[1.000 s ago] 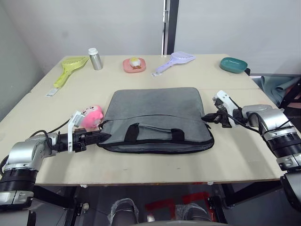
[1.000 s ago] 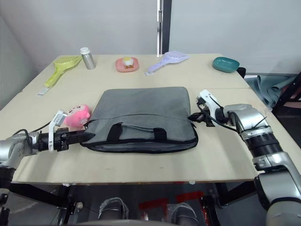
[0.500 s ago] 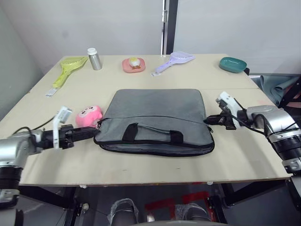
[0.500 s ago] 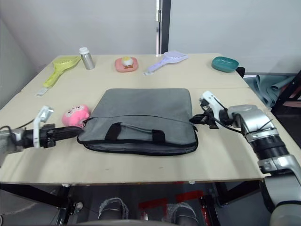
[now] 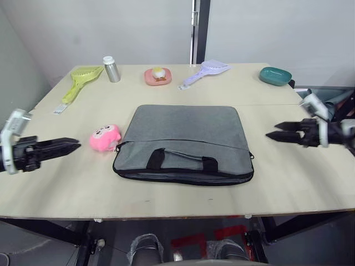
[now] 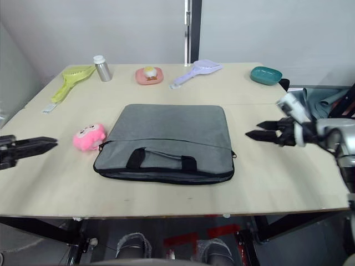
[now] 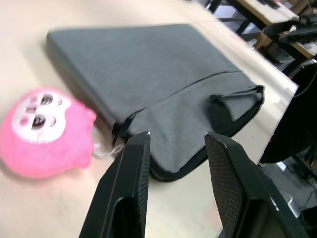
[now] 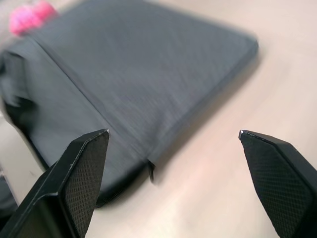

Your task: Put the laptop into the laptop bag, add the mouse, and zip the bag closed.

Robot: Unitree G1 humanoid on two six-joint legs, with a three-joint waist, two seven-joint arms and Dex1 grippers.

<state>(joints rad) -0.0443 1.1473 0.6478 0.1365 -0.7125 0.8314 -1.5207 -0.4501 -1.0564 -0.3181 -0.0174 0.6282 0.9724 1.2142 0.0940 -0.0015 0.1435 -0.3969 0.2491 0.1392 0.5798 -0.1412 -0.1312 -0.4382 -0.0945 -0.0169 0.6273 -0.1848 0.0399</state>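
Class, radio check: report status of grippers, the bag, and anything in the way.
Left gripper open, clear of the laptop bag. Right gripper open, clear on the other side. Bag flat on the table, appears unzipped. Pink plush toy touching bag's left corner.

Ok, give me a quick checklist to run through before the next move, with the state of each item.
1. Bag not closed: the laptop bag lies flat but its zipper line looks open. Not ok, as far as visible.
2. Laptop and mouse inside: cannot tell, the bag's top panel hides its contents.
3. Left claw free: open, holding nothing, apart from the bag. Ok.
4. Right claw free: open wide, holding nothing, off the bag's right edge. Ok.
5. Pink plush toy beside the bag's left end, very close to it: it could get knocked by the left claw. Not ok.
6. Bag fully on the table, back from the front edge. Ok.
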